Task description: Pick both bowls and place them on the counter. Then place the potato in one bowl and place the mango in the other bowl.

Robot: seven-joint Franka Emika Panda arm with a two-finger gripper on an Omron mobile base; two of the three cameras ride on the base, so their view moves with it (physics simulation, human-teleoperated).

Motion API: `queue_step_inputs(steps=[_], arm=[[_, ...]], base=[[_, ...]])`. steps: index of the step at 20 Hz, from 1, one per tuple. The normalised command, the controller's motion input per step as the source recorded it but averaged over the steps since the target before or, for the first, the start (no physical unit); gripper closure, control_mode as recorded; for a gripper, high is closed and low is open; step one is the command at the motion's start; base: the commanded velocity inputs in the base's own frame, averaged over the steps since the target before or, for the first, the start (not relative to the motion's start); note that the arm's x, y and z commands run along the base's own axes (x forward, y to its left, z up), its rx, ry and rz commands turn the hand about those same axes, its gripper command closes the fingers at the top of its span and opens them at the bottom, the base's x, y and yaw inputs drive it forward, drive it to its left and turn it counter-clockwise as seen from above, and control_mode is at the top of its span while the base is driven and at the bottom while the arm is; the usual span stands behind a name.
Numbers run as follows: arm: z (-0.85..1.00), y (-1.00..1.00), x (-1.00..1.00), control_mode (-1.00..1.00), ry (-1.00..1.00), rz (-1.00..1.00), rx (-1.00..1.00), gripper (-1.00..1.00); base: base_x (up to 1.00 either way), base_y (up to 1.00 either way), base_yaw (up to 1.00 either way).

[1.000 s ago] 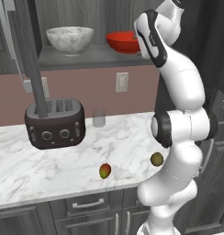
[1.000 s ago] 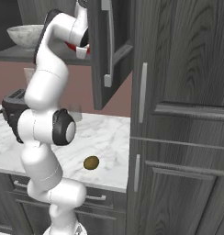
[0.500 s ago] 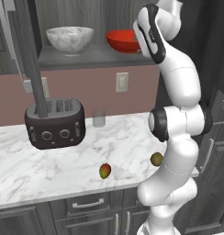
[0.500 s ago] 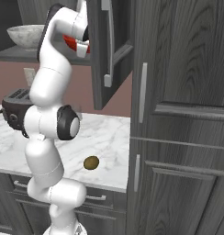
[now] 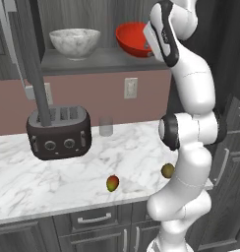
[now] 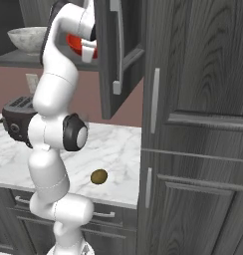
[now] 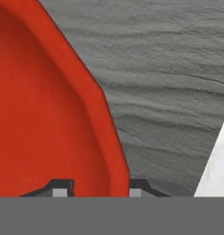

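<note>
Hand view: glossy red bowl [image 7: 49, 114] rim between jaws, woodgrain shelf [image 7: 169, 69] behind.

Glossy red bowl [image 7: 49, 114]; marbled stone-look bowl [image 5: 74, 42]; veined marble counter [image 5: 132, 157].

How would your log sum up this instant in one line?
stage: grasping red bowl rim on shelf | gripper: astride rim | marbled bowl: shelved | fruits: on counter

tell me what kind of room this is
A kitchen, rendered: a white marble-patterned counter over dark grey drawers, a dark four-slot toaster by a wall outlet, and a marbled grey bowl on a cabinet shelf.
</note>
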Motion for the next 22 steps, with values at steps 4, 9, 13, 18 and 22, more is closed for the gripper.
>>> queue_step_inputs(steps=[4,9,13,18,22], arm=[[0.00,0.02,-0.59,-1.00,0.00,0.01,0.02,1.00],[0.06,0.10,-0.61,-1.00,0.00,0.00,0.05,1.00],[0.01,0.12,-0.73,-1.00,-0.01,0.00,0.02,1.00],[0.00,0.13,-0.79,-1.00,-0.05,0.00,0.01,1.00],[0.00,0.09,-0.83,-1.00,-0.06,0.00,0.03,1.00]], base=[[0.00,0.00,0.00],[0.00,0.00,0.00],[0.00,0.00,0.00],[0.00,0.00,0.00],[0.00,0.00,0.00]])
